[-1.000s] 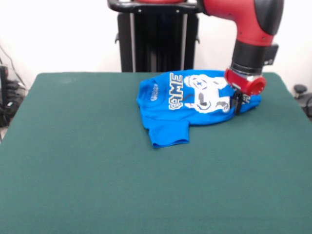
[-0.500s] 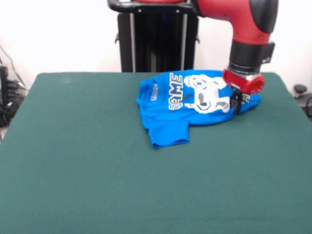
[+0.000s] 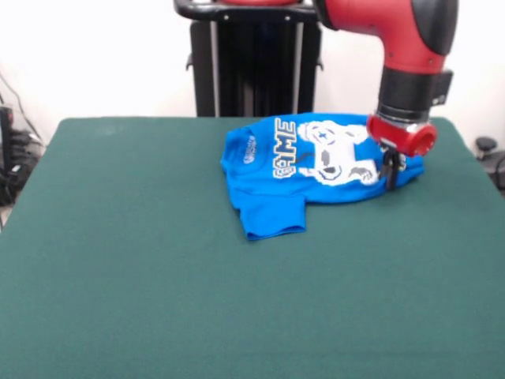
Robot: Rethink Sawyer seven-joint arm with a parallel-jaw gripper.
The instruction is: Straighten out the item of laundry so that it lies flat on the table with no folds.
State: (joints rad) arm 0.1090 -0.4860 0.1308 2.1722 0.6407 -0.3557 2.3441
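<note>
Since a second ago my arm (image 3: 402, 47) has slid a touch toward the right of the frame, and the gripper (image 3: 390, 175) still sits slightly inside the shirt's right edge. That edge of the shirt (image 3: 276, 185) looks dragged out a bit to the right with it. Rest of the shirt hasn't budged.

Fingers: I see them as one narrow dark stub pressed down into the blue cloth, close together. Can't tell from this angle if they have actually pinched fabric.

Shirt is upper centre-right of the frame, near the far edge of the table (image 3: 158, 300). It's still folded: printed side up, one sleeve flap sticking out toward the lower left, lettering cut off by the fold.
</note>
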